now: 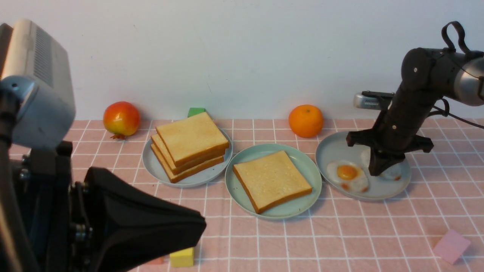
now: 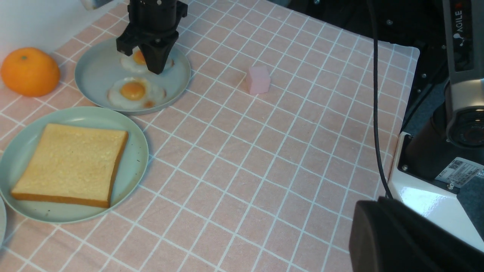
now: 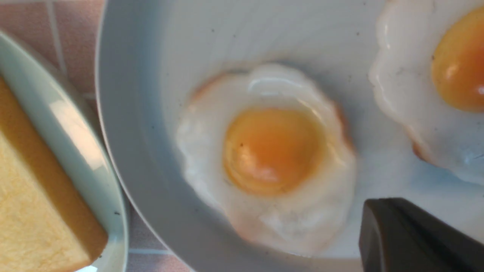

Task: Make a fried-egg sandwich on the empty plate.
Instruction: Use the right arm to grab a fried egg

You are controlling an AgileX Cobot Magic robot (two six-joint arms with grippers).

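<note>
The mint-green plate (image 1: 242, 162) stands at the centre with one golden toast slice (image 1: 272, 179) lying flat on it; both also show in the left wrist view, plate (image 2: 132, 166) and slice (image 2: 72, 162). No stacked pair of slices shows on that plate. To its right, a grey-blue plate (image 1: 332, 149) holds two fried eggs, a near one (image 1: 348, 174) and a far one (image 1: 393, 173). My right gripper (image 1: 378, 172) points down with its jaws together, its tip low over that plate between the eggs, partly hiding the far egg. My left gripper (image 1: 202, 226) is shut and empty at the near left.
A pile of three toast slices (image 1: 191, 145) sits on the left grey-blue plate (image 1: 151, 164). A red-yellow fruit (image 1: 121, 119), a green block (image 1: 196, 111) and an orange (image 1: 305, 121) line the back wall. A yellow block (image 1: 182, 257) and a pink block (image 1: 452, 246) lie near the front.
</note>
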